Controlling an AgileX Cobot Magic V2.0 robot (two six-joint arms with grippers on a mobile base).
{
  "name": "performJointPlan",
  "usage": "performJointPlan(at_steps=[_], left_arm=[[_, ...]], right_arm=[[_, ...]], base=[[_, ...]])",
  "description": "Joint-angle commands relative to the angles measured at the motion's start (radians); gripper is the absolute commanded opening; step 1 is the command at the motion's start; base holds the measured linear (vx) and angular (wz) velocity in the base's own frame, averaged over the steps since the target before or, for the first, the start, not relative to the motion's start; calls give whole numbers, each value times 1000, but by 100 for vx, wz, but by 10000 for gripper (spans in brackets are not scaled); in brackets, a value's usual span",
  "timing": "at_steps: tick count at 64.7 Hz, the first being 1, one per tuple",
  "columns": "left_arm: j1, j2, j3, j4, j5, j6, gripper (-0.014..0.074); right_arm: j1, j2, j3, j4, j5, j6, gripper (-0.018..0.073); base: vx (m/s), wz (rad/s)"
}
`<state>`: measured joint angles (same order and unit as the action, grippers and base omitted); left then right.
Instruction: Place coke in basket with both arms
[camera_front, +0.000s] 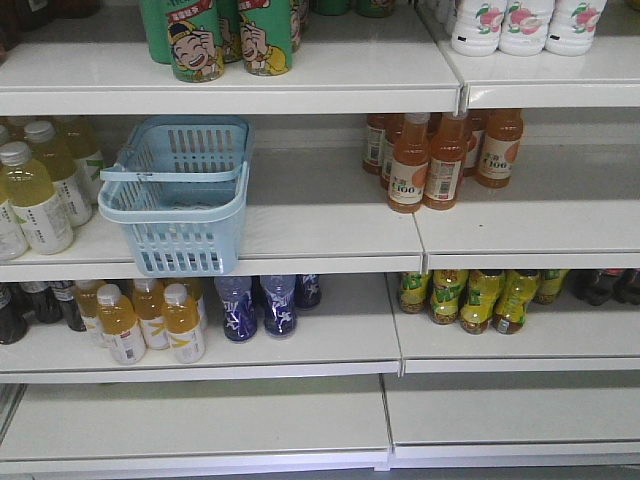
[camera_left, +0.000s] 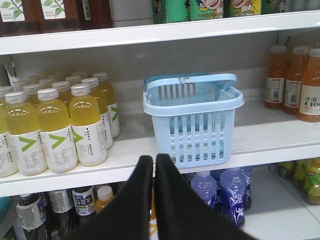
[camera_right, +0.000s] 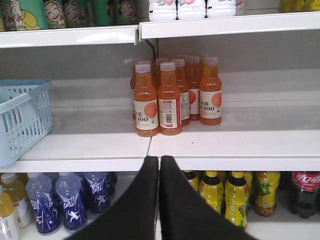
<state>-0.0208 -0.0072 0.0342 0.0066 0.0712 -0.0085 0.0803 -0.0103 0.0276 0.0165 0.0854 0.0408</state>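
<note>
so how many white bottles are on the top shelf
3 white bottles, side by side at the right end of the top shelf: left, middle, right. More may be hidden behind them.

You face white shelves and a pale blue basket, its sides slotted in vertical stripes. Left of the basket, yellow bottles wear grey caps and white labels with a green chevron. Right of the basket, orange bottles carry white labels printed with an orange disc and dark lettering. Above the basket, green cans show a yellow-and-black cartoon face; above and right of it, white bottles bear pink fruit. Below the basket stand violet-blue bottles with white splash figures; below and right, yellow-green bottles and a dark bottle with a red label. Your left gripper and right gripper are black.
</note>
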Motion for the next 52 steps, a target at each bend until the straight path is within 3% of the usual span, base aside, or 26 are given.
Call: performJointPlan(at_steps=[1,52], left_arm=[[-2,-20,-1,-1,-71,-1,-6],[-2,-20,-1,-1,-71,-1,-6]], right_arm=[[-5,-19,11,-1,-70,-5,-9],[-5,-19,11,-1,-70,-5,-9]], base=[[2,0],[0,0]])
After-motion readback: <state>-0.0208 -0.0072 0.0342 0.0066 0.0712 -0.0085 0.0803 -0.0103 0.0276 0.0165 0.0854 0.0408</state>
